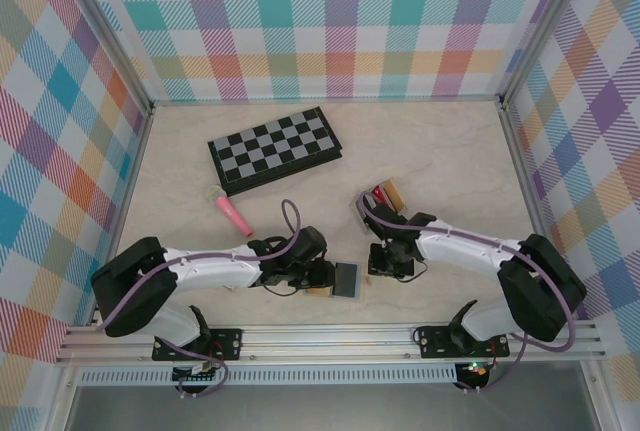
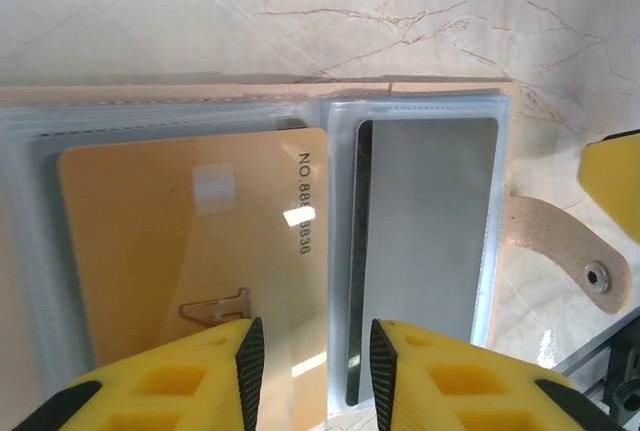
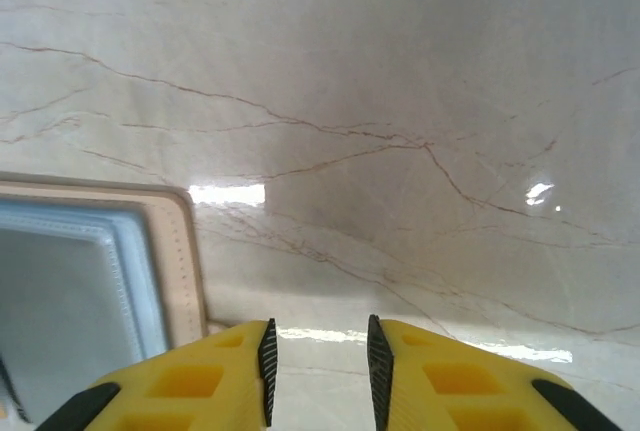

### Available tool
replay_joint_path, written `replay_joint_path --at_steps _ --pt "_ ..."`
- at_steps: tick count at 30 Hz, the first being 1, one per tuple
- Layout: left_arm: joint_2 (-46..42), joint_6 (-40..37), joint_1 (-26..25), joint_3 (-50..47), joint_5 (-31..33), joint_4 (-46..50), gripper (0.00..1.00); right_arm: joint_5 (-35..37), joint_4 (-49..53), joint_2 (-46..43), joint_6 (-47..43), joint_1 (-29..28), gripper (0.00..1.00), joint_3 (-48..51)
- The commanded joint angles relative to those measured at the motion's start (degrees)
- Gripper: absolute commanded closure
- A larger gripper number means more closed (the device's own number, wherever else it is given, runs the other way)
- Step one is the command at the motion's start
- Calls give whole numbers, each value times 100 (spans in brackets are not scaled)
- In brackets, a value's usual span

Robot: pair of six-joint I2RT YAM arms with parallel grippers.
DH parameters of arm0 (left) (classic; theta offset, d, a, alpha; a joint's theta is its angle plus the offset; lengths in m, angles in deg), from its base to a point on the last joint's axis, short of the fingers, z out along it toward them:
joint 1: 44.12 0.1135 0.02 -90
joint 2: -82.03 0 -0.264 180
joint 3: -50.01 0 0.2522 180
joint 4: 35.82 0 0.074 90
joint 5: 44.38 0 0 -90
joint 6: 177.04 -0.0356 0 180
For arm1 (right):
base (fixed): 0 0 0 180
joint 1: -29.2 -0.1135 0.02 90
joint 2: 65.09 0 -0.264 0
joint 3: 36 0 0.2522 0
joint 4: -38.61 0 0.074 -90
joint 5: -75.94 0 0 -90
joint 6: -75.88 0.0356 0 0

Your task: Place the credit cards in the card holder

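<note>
While both arms crowd the near middle of the tabletop (image 1: 450,151), we take stock from the biggest thing down. A folding chessboard (image 1: 274,148) lies in the upper middle of the top view, well apart from the work. Below it, at the lower centre between the two wrists, the card holder (image 1: 347,279) lies open and flat. In the left wrist view it spreads across most of the frame as a tan-edged book of clear sleeves, its strap (image 2: 565,251) trailing right.

A gold-orange card (image 2: 180,251) sits at the left of that frame, apparently under the left sleeve, though we cannot tell how deep. The left tool (image 2: 317,351) hovers over the card's lower right edge, jaws narrowly parted and gripping nothing. The right tool (image 3: 318,351) is likewise narrowly parted and empty, over bare tabletop just right of the holder's corner.

We judge this card's insertion to be the step in hand, and all but done. Next comes another card. The small red and tan cluster (image 1: 383,194) right of centre in the top view looks like the supply, though it is too small to sort out. That calls for the right tool to travel there and pinch one thin card by its edge.
</note>
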Motion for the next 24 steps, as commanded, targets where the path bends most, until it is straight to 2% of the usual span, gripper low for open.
replay_joint_path --at_steps 1,9,18,24 --pt "-301 -127 -70 155 289 308 65 -15 142 -205 -32 -16 64 -196" --pt "-833 -80 25 68 740 637 63 -240 22 -376 3 -128 49 -262" --pt "-1331 5 400 -127 753 710 59 92 314 -421 4 -209 49 -472" --pt "-1496 124 757 -209 517 635 56 831 794 -746 -35 -208 49 -724"
